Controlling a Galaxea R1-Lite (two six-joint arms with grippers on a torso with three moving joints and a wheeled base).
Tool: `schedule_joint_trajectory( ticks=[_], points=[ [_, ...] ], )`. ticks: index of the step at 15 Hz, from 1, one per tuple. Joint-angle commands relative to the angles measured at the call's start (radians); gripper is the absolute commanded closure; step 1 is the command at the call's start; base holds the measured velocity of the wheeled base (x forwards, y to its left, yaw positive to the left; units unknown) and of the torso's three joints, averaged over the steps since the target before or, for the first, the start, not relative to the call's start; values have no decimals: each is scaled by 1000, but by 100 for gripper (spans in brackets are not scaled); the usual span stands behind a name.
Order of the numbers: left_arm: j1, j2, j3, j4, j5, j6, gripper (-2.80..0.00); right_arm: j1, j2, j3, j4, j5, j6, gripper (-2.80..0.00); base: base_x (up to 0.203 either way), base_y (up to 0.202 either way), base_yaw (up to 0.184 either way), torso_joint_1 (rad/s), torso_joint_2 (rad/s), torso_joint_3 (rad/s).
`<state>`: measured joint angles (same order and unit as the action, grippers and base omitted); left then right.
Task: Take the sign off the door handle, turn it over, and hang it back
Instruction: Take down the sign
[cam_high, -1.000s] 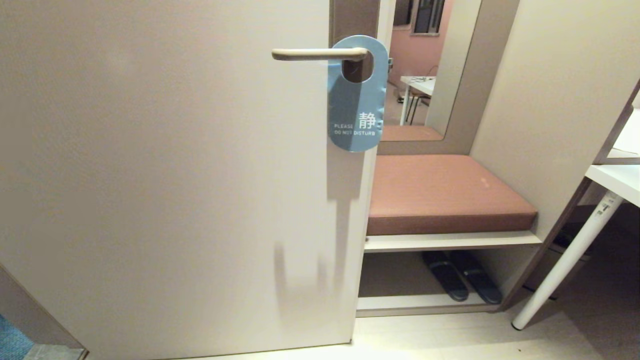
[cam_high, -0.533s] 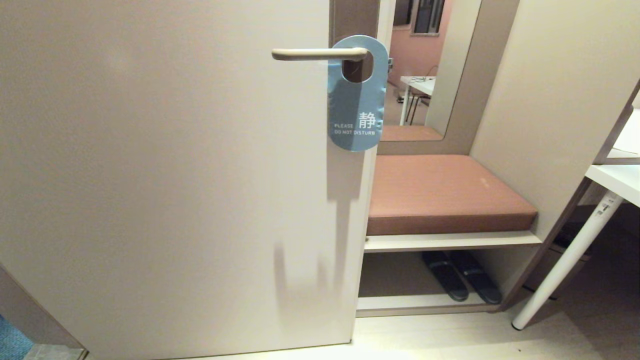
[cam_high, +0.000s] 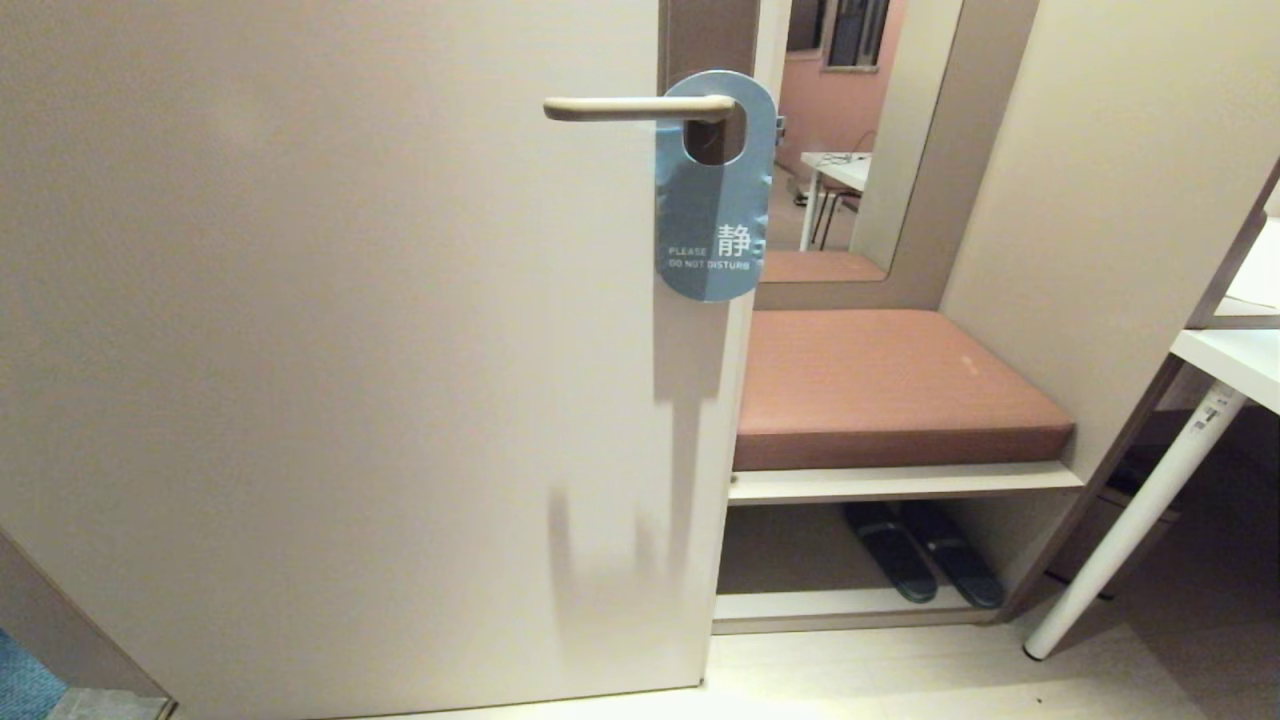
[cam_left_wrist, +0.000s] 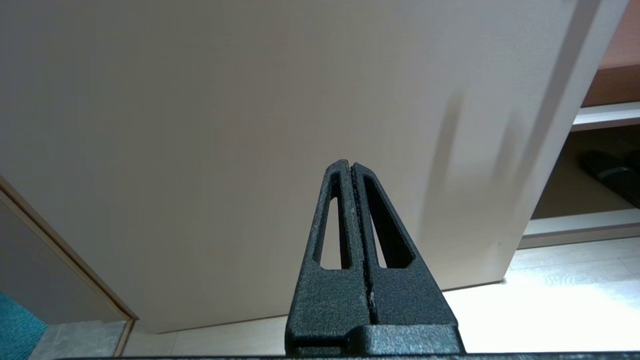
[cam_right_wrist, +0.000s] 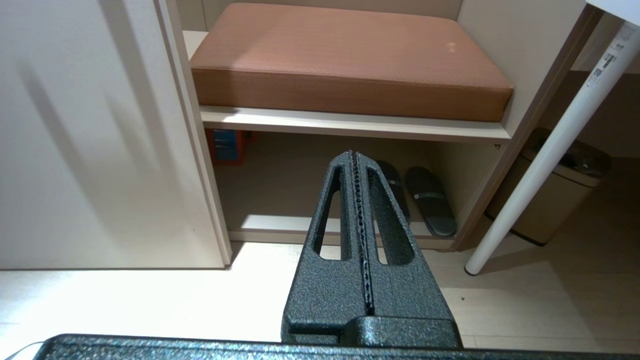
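Observation:
The sign (cam_high: 713, 215) hangs on the door handle (cam_high: 625, 108), blue-grey side out with "PLEASE DO NOT DISTURB" showing, at the right edge of the beige door (cam_high: 330, 380). The handle's lever passes through the sign's round hole. Neither arm shows in the head view. My left gripper (cam_left_wrist: 349, 164) is shut and empty, low down, pointing at the lower part of the door. My right gripper (cam_right_wrist: 354, 153) is shut and empty too, low and pointing toward the open shelf under the bench, far below the sign.
Right of the door stands a bench with a brown cushion (cam_high: 890, 385); a pair of dark slippers (cam_high: 920, 565) lies on the shelf below. A white table leg (cam_high: 1130, 530) slants down at the right, with a bin (cam_right_wrist: 555, 200) behind it. A mirror (cam_high: 850, 140) is above the bench.

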<state>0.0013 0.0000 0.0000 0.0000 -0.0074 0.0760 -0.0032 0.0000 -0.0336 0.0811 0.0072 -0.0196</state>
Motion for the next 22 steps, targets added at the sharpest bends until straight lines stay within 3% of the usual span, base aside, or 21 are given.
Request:
schedule_joint_trajectory(
  ticks=[1,14,17,22],
  points=[
    [0,2,0,0,0,1,0,0,0,0,0,1,1,0,0,0,0,0,0,0],
    [0,2,0,0,0,1,0,1,32,-102,12,17,4,0,0,0,0,0,0,0],
    [0,0,0,0,0,1,0,3,146,-177,3,17,4,0,0,0,0,0,0,0],
    [0,0,0,0,0,1,0,4,440,-425,-9,15,-1,0,0,0,0,0,0,0]
  ],
)
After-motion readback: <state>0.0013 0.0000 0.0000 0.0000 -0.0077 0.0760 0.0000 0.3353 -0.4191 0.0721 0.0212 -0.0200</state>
